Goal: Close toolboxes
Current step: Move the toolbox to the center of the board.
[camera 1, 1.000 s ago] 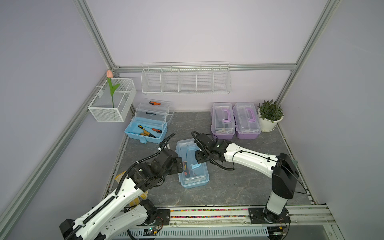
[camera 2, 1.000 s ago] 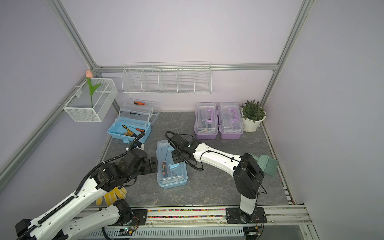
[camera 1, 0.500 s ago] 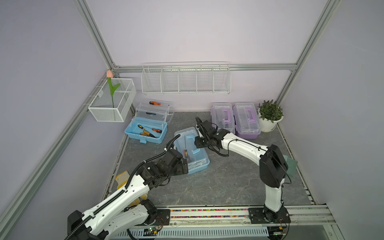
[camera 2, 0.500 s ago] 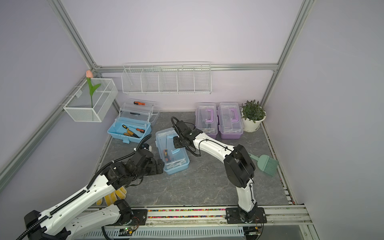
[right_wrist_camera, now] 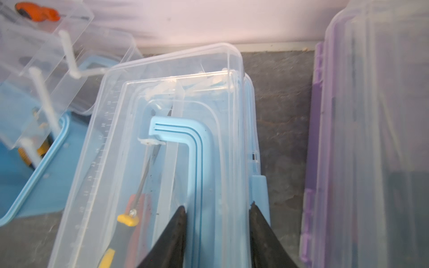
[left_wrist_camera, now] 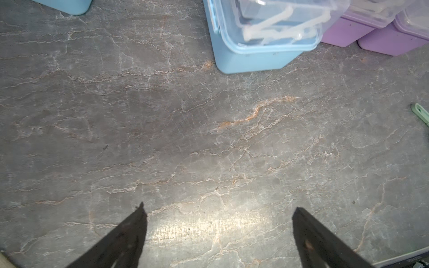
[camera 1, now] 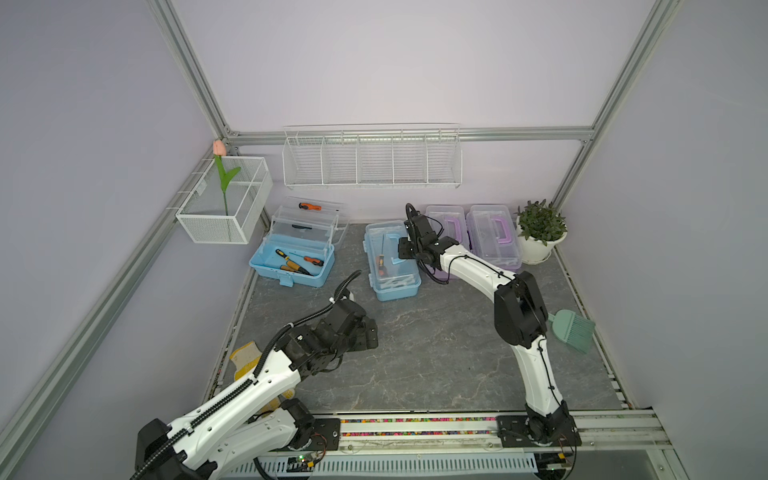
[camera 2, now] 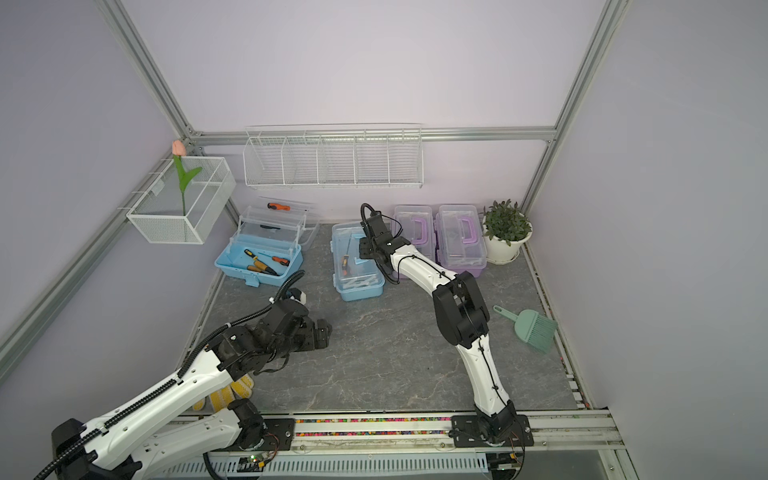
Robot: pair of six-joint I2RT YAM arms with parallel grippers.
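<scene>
Left gripper (left_wrist_camera: 218, 206) wide, over bare table (left_wrist_camera: 209, 139); fingertips only in wrist view. Right gripper (right_wrist_camera: 218, 206) narrow, astride handle (right_wrist_camera: 195, 162) of closed blue toolbox (camera 1: 390, 266), back centre; grip unclear. Arm hides part of purple toolbox (camera 1: 441, 214).

From seven o'clock the left arm (camera 1: 232, 399) lies low, left pincer (left_wrist_camera: 219, 206) spread wide; from five o'clock the right arm (camera 1: 469, 266) reaches toward twelve, right pincer (right_wrist_camera: 218, 205) partly parted.

potted plant (camera 1: 539, 226), green brush (camera 1: 572, 331)
</scene>
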